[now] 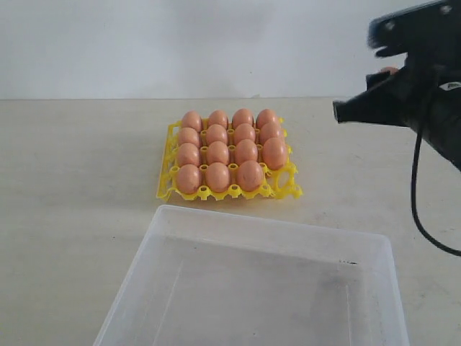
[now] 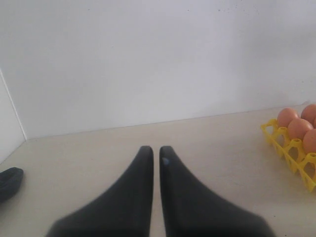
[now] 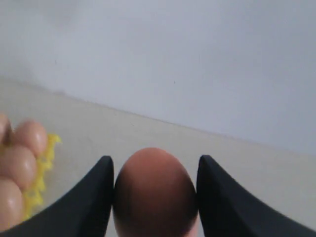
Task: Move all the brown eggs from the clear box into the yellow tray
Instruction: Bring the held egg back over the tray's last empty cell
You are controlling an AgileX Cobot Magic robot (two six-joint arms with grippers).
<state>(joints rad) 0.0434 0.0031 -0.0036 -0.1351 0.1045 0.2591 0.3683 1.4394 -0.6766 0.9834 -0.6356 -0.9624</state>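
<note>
Upper right of the exterior view: your right gripper (image 3: 155,165), jaws partly apart, clamps one pinkish-brown oval egg (image 3: 155,200). Translucent plastic box (image 1: 274,222) looks empty. Next: lower gently into the bright yellow lattice tray's (image 1: 216,193) vacant lower-right cup (image 1: 282,179).

eggs (image 1: 217,154): smooth shell, soft sheen, small highlights. egg (image 3: 155,197): same shell, duller in shade. tray (image 1: 288,189): yellow plastic, glossy. box (image 1: 274,223): translucent whitish plastic, smooth, faintly frosted, dark scuffs on floor. table (image 1: 72,180): pale, matt, fine specks; material unclear. wall (image 1: 180,43): white, matt. left gripper (image 2: 156,150), right gripper (image 3: 155,159): black, matt, smooth. cable (image 1: 415,202): black, smooth sheath.
</note>
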